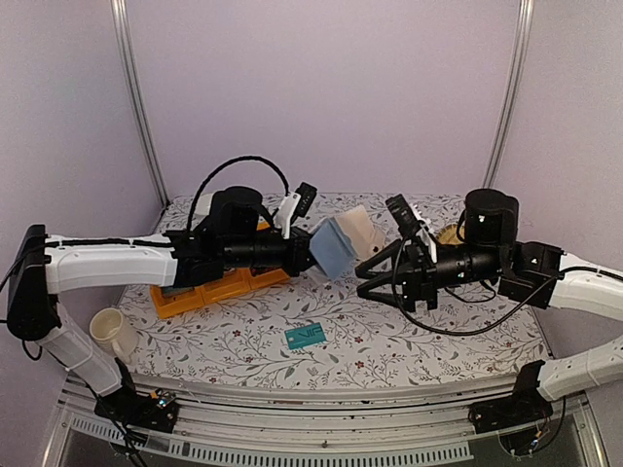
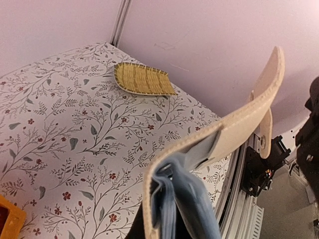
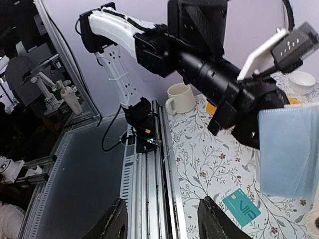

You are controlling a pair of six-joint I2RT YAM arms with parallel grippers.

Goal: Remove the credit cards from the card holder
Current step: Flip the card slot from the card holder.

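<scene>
Over the floral-cloth table [image 1: 389,341], just beside the yellow bin [image 1: 219,287], the left gripper [image 1: 310,251] is clamped on the card holder [image 1: 336,248]. It holds the holder clear of the surface, pale blue leaves bunched and whitish cover splayed outward. The right gripper [image 1: 362,275] hovers just right of the holder with its fingers [image 3: 112,224] apart. A white mug [image 1: 112,331] stands at the front left corner, and one teal credit card [image 1: 305,336] lies flat near the front edge.
</scene>
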